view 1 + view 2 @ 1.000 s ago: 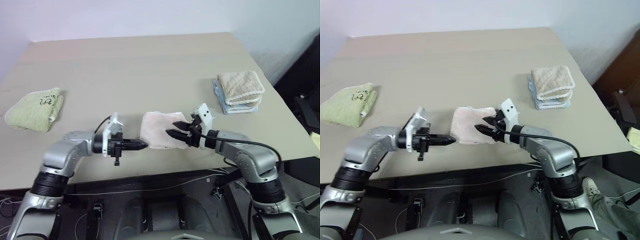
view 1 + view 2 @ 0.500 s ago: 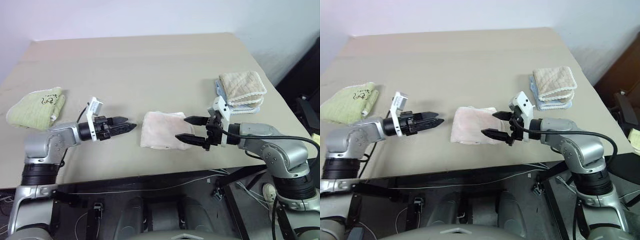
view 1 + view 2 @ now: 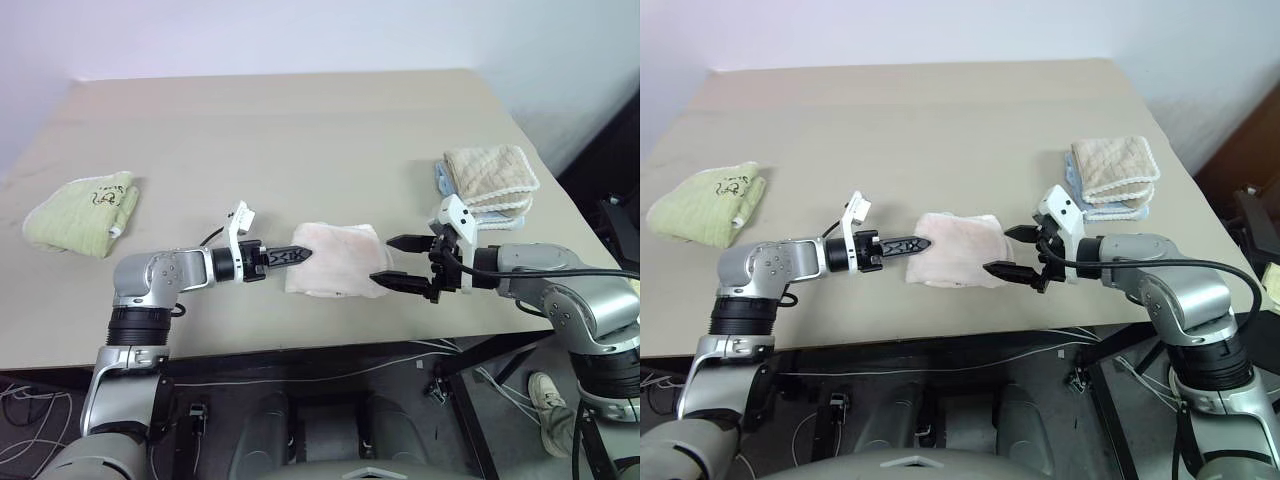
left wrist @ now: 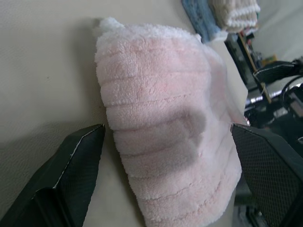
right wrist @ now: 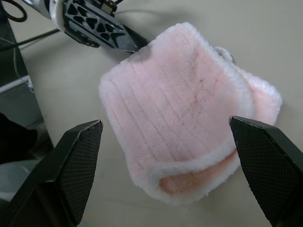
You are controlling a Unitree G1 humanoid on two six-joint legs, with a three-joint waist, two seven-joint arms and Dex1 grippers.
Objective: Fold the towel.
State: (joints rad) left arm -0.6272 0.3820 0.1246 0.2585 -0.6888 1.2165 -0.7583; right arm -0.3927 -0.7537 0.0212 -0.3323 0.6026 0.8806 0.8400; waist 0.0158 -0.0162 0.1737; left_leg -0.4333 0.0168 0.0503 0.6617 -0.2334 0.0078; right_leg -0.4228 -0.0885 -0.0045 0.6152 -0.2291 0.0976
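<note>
The pale pink towel (image 3: 332,258) lies folded into a small thick square near the table's front edge, its ribbed pile plain in the wrist views (image 4: 165,118) (image 5: 184,118). My left gripper (image 3: 300,254) points across at the towel's left edge with its tips right at the cloth. It is open, and its two fingers (image 4: 85,146) stand wide apart either side of the towel. My right gripper (image 3: 390,261) hovers just off the towel's right edge, open with nothing between its fingers (image 5: 85,142). The right wrist view also catches the left gripper (image 5: 94,21) at the towel's far edge.
A light green towel (image 3: 80,210) lies at the left of the tan table (image 3: 300,130). At the right stands a stack of beige and light blue towels (image 3: 487,182), just behind my right arm. The table's front edge runs close below both grippers.
The left gripper went from shut to open, rolled, and came in to the towel's left edge. The right gripper opened wider and drew back to the right, off the towel.
</note>
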